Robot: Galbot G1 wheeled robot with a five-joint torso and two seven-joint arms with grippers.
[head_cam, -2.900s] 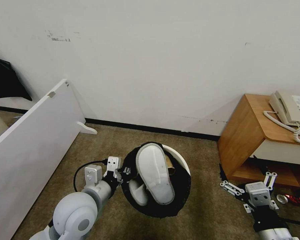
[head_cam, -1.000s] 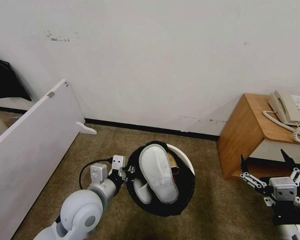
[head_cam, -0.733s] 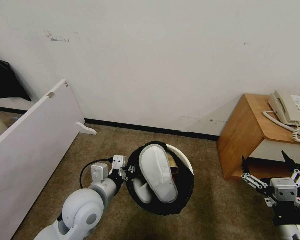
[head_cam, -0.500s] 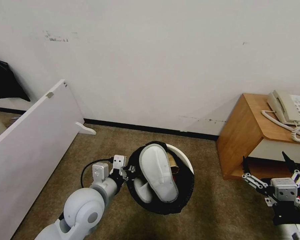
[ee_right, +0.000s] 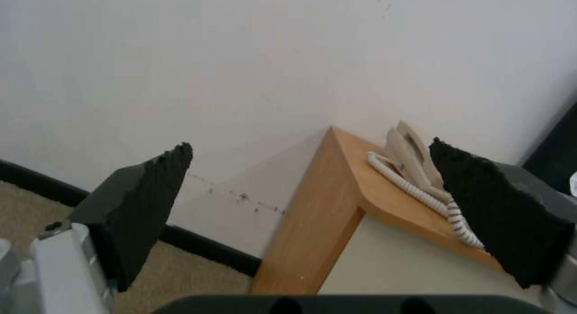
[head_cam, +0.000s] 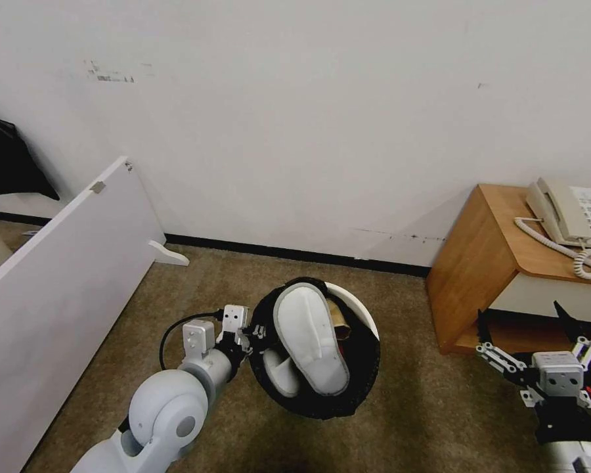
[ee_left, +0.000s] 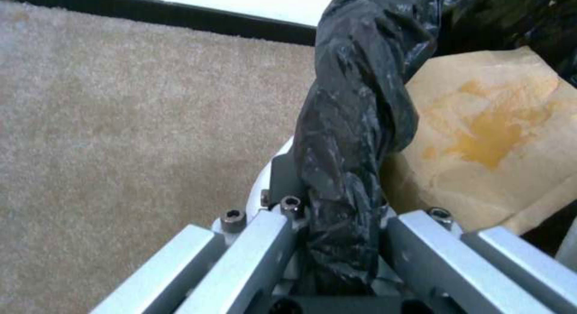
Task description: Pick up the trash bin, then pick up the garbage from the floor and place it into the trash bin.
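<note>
The trash bin (head_cam: 364,368), white with a crinkled black bag over its rim, hangs tilted above the carpet in the head view. A white slipper (head_cam: 308,345) and a brown paper bag (head_cam: 338,316) lie inside it. My left gripper (head_cam: 253,334) is shut on the bin's near-left rim. In the left wrist view the gripper (ee_left: 342,242) clamps the bunched black bag (ee_left: 354,124), with the stained paper bag (ee_left: 487,142) just past it. My right gripper (head_cam: 521,315) stands open and empty in front of the nightstand, its black pads (ee_right: 138,205) spread wide.
A wooden nightstand (head_cam: 486,263) with a beige phone (head_cam: 571,210) stands at the right against the white wall. A long white board (head_cam: 59,282) leans at the left. Brown carpet lies bare between the bin and the nightstand.
Since 2.9 s ago my right gripper has moved to the right and stands open. The left gripper keeps hold of the bin. The view has shifted slightly.
</note>
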